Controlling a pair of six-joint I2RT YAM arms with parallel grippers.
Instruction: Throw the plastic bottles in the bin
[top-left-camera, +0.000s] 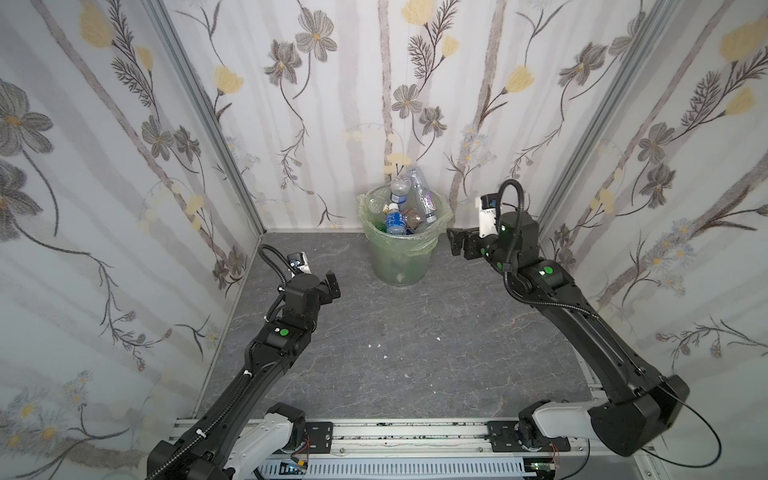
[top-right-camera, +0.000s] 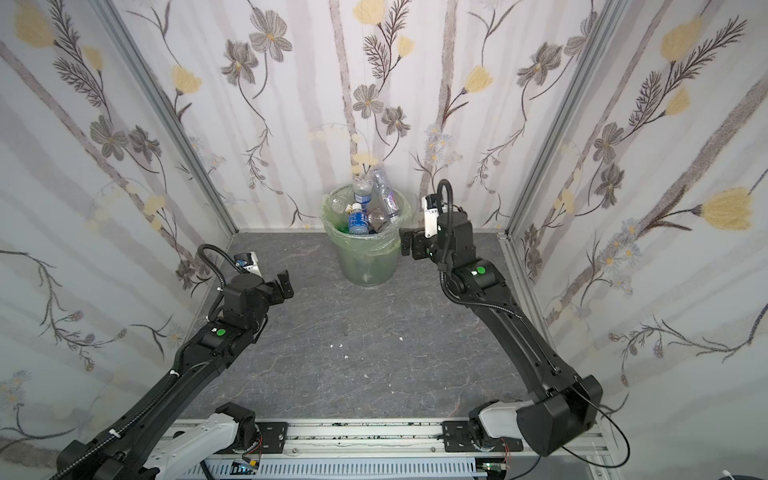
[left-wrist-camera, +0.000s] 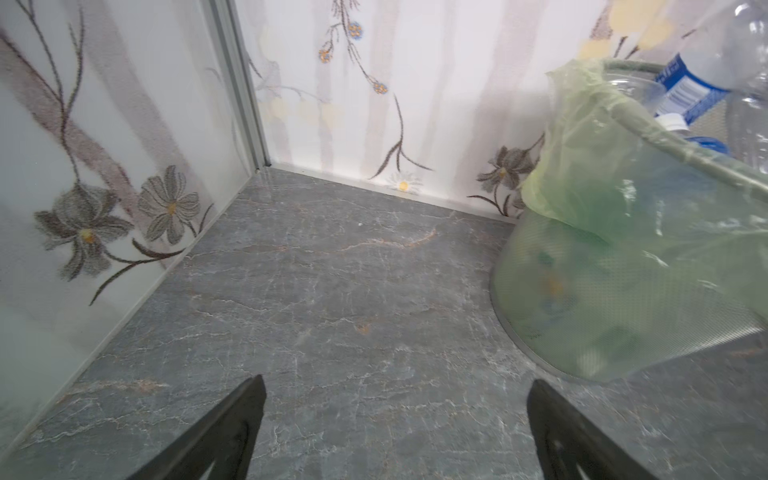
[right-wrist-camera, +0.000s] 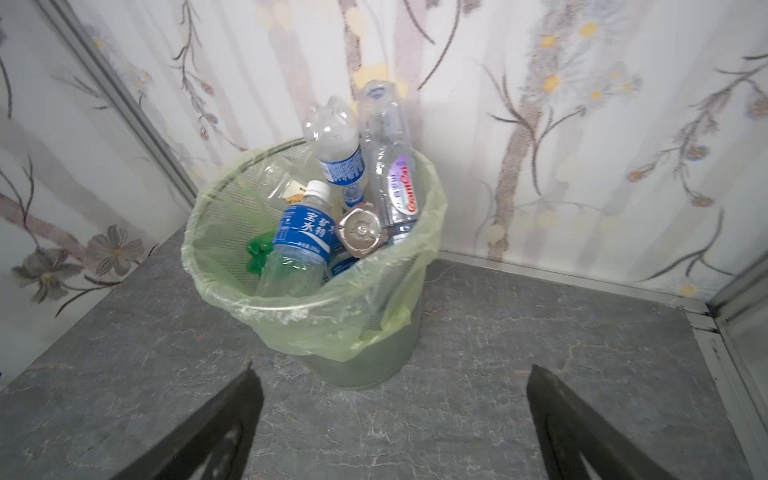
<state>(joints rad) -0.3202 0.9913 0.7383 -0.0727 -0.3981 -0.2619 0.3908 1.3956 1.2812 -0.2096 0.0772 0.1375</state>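
Bottles (right-wrist-camera: 305, 232) piled in bin (right-wrist-camera: 365, 365), two sticking up past its rim. Bin stands on desk (top-left-camera: 415, 353), close to the back wall. Right jaws near the rim, spread wide, empty. Left jaws farther off on the other side, also wide, empty.

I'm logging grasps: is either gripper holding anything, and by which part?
Nothing is held. The left gripper and the right gripper both stand open and empty; the bottles lie in the bin.

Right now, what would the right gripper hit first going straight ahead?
Most likely the bin, on its lined side; the open right gripper faces it, nothing between, though depth is unclear.
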